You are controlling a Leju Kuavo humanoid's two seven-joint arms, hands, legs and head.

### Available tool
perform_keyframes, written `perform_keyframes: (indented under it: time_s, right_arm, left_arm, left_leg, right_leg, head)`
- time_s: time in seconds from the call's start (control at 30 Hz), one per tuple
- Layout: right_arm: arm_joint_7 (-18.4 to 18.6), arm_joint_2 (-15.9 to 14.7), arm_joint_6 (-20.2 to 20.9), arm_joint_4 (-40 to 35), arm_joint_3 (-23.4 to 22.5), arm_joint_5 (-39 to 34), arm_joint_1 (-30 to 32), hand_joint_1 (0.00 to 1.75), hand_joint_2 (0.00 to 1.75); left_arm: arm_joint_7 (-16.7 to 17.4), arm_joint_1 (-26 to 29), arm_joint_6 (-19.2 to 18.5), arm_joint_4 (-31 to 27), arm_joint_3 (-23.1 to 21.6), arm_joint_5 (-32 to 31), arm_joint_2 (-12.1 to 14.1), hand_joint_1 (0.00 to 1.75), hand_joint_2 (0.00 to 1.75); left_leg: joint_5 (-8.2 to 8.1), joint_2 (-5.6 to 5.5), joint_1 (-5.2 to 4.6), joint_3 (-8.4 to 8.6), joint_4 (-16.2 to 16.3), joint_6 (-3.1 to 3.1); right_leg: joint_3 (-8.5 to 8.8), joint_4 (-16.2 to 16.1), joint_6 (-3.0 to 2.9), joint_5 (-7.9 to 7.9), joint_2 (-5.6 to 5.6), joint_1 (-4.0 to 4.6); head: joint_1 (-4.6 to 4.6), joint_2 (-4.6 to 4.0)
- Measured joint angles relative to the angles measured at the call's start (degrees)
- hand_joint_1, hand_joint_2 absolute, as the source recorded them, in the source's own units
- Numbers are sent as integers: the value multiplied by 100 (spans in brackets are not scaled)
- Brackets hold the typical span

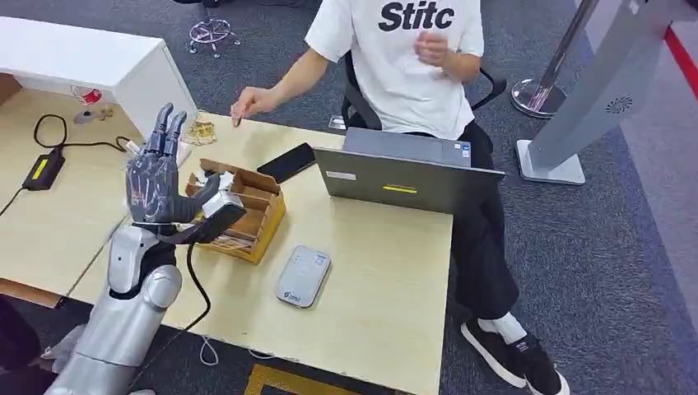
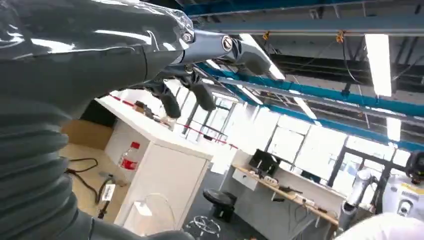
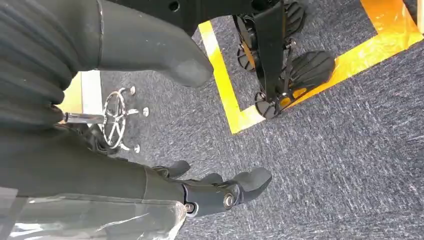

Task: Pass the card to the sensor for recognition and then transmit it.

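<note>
My left hand [image 1: 156,181] is raised above the table edge, palm toward the person, fingers stretched upward and apart, with nothing in it. Its thumb reaches over an open cardboard box [image 1: 257,220] that holds cards. In the left wrist view the left hand [image 2: 95,55] points up at the ceiling, its fingers [image 2: 200,92] bare. The grey rounded sensor [image 1: 303,276] lies flat on the table [image 1: 387,280], right of the box. My right hand [image 3: 150,185] hangs over the carpet, fingers loosely apart and holding nothing. Whether a card sits in the person's blurred raised hand [image 1: 430,49] is unclear.
A seated person [image 1: 411,66] in a white T-shirt faces me and stretches the other hand [image 1: 251,103] over the table's far edge. An open laptop [image 1: 407,177] and a black phone [image 1: 286,162] lie beyond the box. A white cabinet [image 1: 90,62] and cables stand to the left.
</note>
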Motion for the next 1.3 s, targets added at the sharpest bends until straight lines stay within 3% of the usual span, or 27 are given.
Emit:
perform_keyframes:
  time_s: [0.23,0.4,0.6,0.87,1.3]
  right_arm:
    - [-37,35,11,-2,-142,-44,3,0,175]
    - [-37,39,26,-2,-251,-26,11,0,175]
    - [-17,41,26,-2,-293,33,21,0,175]
    - [-17,42,26,-2,-378,79,21,0,175]
    - [0,42,44,-2,-402,273,17,0,175]
  left_arm:
    - [-61,509,-1185,-536,-542,70,-35,0,175]
    - [-131,747,-1870,-693,-1018,158,310,0,175]
    - [-33,889,-1910,-693,-1198,-44,750,0,175]
    - [192,1003,-1842,-691,-1217,-253,1132,0,175]
    - [278,1027,-1785,162,-937,-282,1139,0,175]
  left_leg:
    - [-1,0,-2,-1,0,0]
    - [-1,0,0,-1,-1,0]
    - [0,0,3,0,-2,-1]
    - [0,-1,2,-2,-2,-2]
    - [0,-2,1,-1,-2,-1]
  right_leg:
    - [1,-1,0,0,0,-1]
    - [-1,-1,0,-1,0,0]
    - [-1,3,-1,-1,0,2]
    - [0,3,-1,-1,-2,1]
    - [-1,2,-1,-1,-4,1]
  head:
    - [0,0]
    - [-2,0]
    - [0,0]
    - [0,0]
    - [-2,0]
